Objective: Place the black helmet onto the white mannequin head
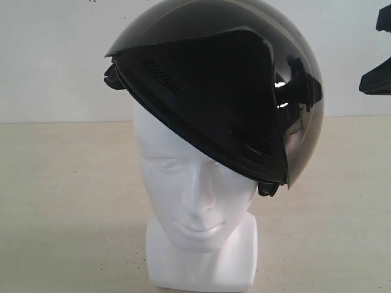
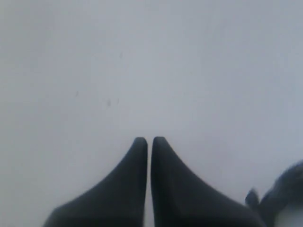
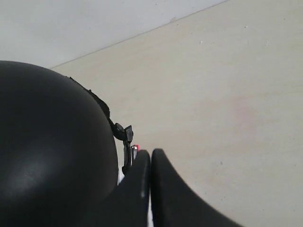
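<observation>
Both hands are pressed together and empty: the left hand faces a bare white wall, while the right hand hangs close beside the black helmet. That helmet is on the white mannequin head on the bench, but it sits cocked, dipping low toward the right of the exterior view. I'd call the placing done bar levelling, which needs a gentle push without tipping the head.

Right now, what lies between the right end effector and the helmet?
In the right wrist view, between the shut right end effector and the helmet there is only a small black clip on its rim; nothing else sits there.
</observation>
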{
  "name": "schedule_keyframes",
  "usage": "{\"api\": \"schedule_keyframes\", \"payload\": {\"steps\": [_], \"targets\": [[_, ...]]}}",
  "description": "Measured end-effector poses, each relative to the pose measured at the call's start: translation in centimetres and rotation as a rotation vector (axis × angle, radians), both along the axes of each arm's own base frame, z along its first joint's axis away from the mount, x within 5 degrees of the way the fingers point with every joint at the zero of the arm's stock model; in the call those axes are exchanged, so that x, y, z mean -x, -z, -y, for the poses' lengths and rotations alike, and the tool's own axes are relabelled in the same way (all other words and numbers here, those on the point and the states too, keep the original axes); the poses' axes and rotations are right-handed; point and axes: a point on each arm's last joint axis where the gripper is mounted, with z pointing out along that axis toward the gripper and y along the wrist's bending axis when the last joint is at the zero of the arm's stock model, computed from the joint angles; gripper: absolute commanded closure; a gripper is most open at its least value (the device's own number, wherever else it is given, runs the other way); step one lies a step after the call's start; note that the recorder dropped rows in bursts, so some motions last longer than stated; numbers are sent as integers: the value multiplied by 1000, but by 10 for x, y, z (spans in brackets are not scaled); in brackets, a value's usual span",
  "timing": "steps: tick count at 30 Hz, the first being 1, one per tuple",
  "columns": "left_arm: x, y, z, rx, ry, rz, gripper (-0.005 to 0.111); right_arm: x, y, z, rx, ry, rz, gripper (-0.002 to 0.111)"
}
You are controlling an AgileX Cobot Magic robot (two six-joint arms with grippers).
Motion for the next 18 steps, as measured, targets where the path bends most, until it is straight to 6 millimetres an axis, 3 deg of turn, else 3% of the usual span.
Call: {"api": "schedule_keyframes", "payload": {"steps": [2, 4, 7, 10, 14, 18], "targets": [[9, -14, 0, 54, 37, 195, 102, -6, 9, 0, -14, 10, -43, 108], [11, -18, 0, 183, 116, 227, 102, -8, 19, 0, -17, 11, -81, 108], [6, -22, 0, 377, 201, 104, 102, -7, 34, 0, -16, 8, -129, 108], [4, -29, 0, 433, 200, -25, 102, -4, 44, 0, -22, 6, -160, 108], [-4, -59, 0, 442, 191, -91, 102, -2, 55, -1, -32, 6, -178, 108], [-29, -95, -1, 461, 175, -212, 102, 0, 65, -2, -57, 3, -194, 108]]}}
